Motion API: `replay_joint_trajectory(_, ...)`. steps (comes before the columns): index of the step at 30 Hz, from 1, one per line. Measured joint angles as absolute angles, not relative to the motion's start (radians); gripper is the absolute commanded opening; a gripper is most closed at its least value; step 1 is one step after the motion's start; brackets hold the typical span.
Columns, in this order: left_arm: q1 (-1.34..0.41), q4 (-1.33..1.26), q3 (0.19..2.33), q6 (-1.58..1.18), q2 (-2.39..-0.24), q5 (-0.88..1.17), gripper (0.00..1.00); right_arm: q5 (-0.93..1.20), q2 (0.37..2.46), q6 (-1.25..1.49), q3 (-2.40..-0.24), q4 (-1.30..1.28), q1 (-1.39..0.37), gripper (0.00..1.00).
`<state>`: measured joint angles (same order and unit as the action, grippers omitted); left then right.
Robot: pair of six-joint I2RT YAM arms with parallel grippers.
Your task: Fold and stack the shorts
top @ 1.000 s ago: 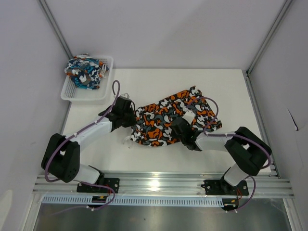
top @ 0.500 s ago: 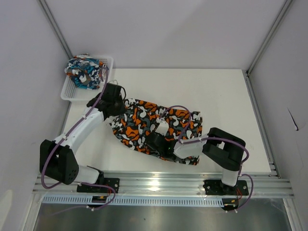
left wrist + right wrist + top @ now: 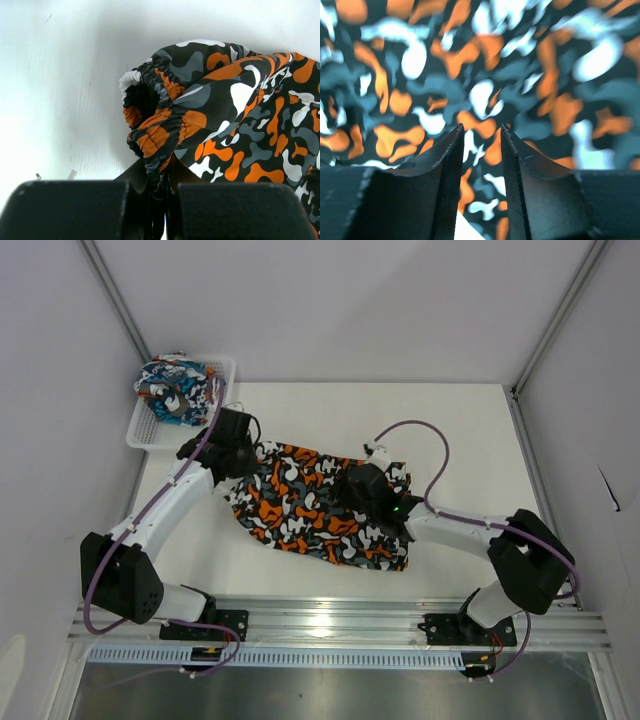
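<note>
While both arms bent over the table, camouflage shorts: lay spread and rumpled across the middle of the white top; orange, black, grey and white print.
Gathered edge: the elastic hem at the left end of the camouflage shorts stood up in a rounded fold just ahead of the left fingers.
Left gripper: was closed on the camouflage shorts, with cloth from the gathered edge pinched between its two fingers.
Right gripper: was over the right part of the camouflage shorts, fingers parted by a narrow gap with nothing between them; whether the tips touched the cloth could not be told.
Cartoon shorts: sat crumpled in a heap inside the basket; blue-teal, orange and white.
Basket: white mesh, at the far left corner of the table, near the left gripper.
Stack: none made; the two shorts lay apart.
</note>
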<state>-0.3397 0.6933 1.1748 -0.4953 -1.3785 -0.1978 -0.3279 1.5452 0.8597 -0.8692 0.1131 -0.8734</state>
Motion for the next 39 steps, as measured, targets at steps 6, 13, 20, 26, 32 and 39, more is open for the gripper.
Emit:
replay_joint_trajectory(6, -0.340, 0.701, 1.194, -0.492, -1.401, -0.208, 0.00, -0.230, 1.429, 0.778, -0.844, 0.015, -0.641, 0.42)
replay_joint_trajectory(13, -0.340, 0.707, 1.222, -0.488, -1.420, -0.207, 0.00, -0.100, 1.413, 0.696, -0.828, -0.056, -0.455, 0.33)
replay_joint_trajectory(20, -0.340, 0.763, 1.302, -0.487, -1.470, -0.207, 0.00, 0.028, 1.524, 0.680, -0.877, -0.023, -0.492, 0.00)
replay_joint_trajectory(26, -0.340, 0.872, 1.452, -0.487, -1.549, -0.207, 0.00, 0.089, 1.664, 0.702, -0.960, 0.041, -0.554, 0.00)
replay_joint_trajectory(32, -0.347, 1.025, 1.704, -0.486, -1.672, -0.242, 0.00, 0.090, 1.772, 0.735, -0.996, 0.106, -0.651, 0.00)
replay_joint_trajectory(39, -0.350, 1.145, 1.826, -0.488, -1.741, -0.290, 0.00, 0.094, 1.891, 0.781, -1.023, 0.184, -0.796, 0.00)
